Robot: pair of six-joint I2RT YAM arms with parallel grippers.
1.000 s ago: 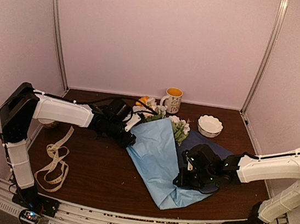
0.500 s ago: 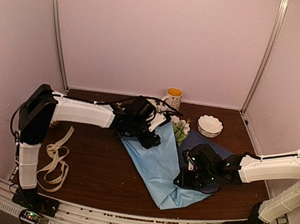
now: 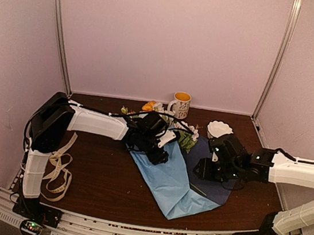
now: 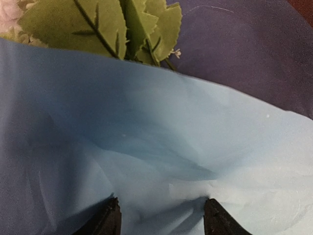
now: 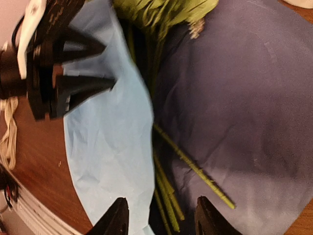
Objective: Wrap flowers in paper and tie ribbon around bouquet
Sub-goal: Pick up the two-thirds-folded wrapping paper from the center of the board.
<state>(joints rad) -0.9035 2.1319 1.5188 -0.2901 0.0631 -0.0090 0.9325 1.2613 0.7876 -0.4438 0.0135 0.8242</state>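
At the far left the ribbon (image 3: 57, 168) lies in loose cream loops on the dark wooden table (image 3: 98, 188), near the left arm's base and well apart from everything else. The left arm reaches low and rightward across the table, its white forearm nearly level. The left gripper (image 3: 156, 152) angles down onto the upper left edge of the paper (image 3: 167, 174); its jaws stand moderately apart, clamping nothing, with the black fingertips (image 4: 111, 218) pressed at the thin, softly creased light blue sheet. That sheet is folded over as a long tapering flap running toward the near edge, while its matte navy side lies bare to the right. The flowers (image 3: 187, 136) rest on the paper, serrated green leaves and small pale blooms poking out past the flap's top, and slim green stems (image 5: 191, 167) show on the navy surface beside the blue edge. Behind them stands a patterned mug (image 3: 180, 104) with an orange inside, and to its right a white scalloped bowl (image 3: 219, 131). The right arm stretches in leftward from the right, and the right gripper (image 3: 210, 171) hangs over the navy paper, jaws parted, gripping nothing.
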